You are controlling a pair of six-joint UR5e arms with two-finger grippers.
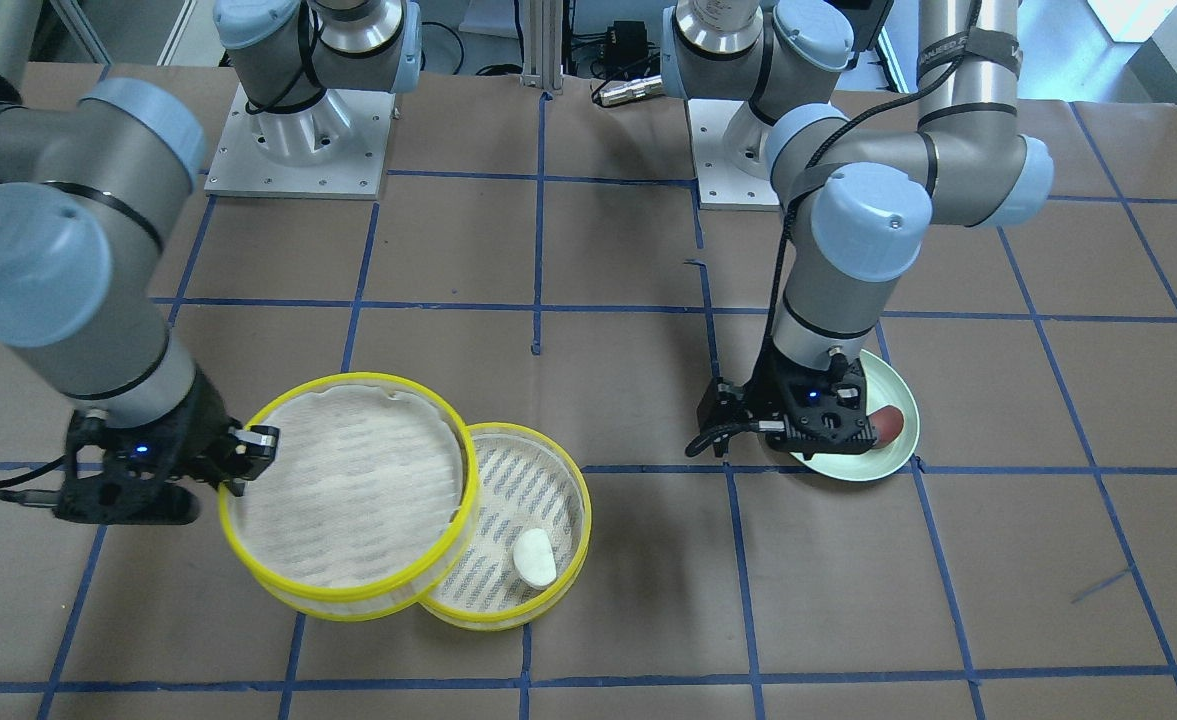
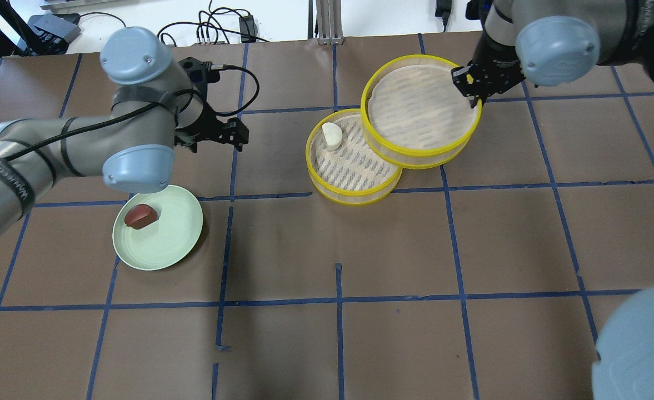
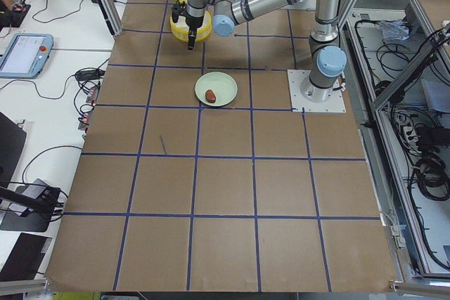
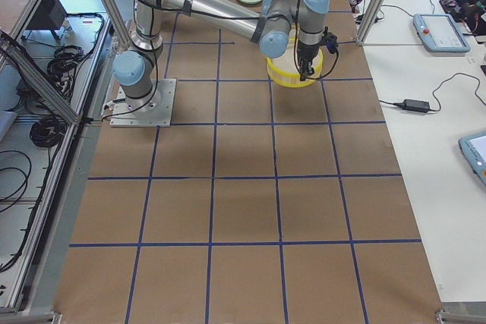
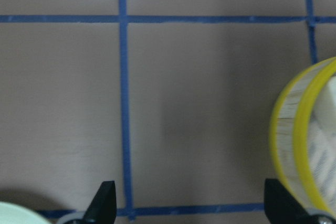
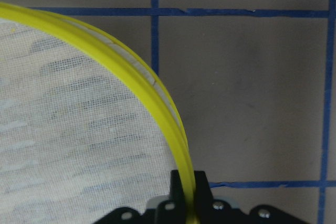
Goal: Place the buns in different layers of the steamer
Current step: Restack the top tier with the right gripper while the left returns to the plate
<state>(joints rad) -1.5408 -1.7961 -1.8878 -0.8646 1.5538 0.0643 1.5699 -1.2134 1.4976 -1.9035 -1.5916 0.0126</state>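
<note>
The white bun (image 2: 331,135) lies in the lower steamer tray (image 2: 354,197), also seen in the front view (image 1: 535,557). My right gripper (image 2: 474,89) is shut on the rim of the second steamer tray (image 2: 415,163) and holds it slightly tilted, overlapping the lower tray's edge; its liner is bare. The wrist view shows the fingers (image 6: 181,187) pinching the yellow rim. The reddish-brown bun (image 2: 140,215) lies on the pale green plate (image 2: 165,239). My left gripper (image 2: 238,133) is open and empty, over bare table between the plate and the trays.
Blue tape lines cross the brown table cover. The two arm bases (image 1: 298,150) (image 1: 738,170) stand at the robot's side. Cables (image 2: 215,28) lie beyond the far edge. The left arm's elbow is raised well back from the plate.
</note>
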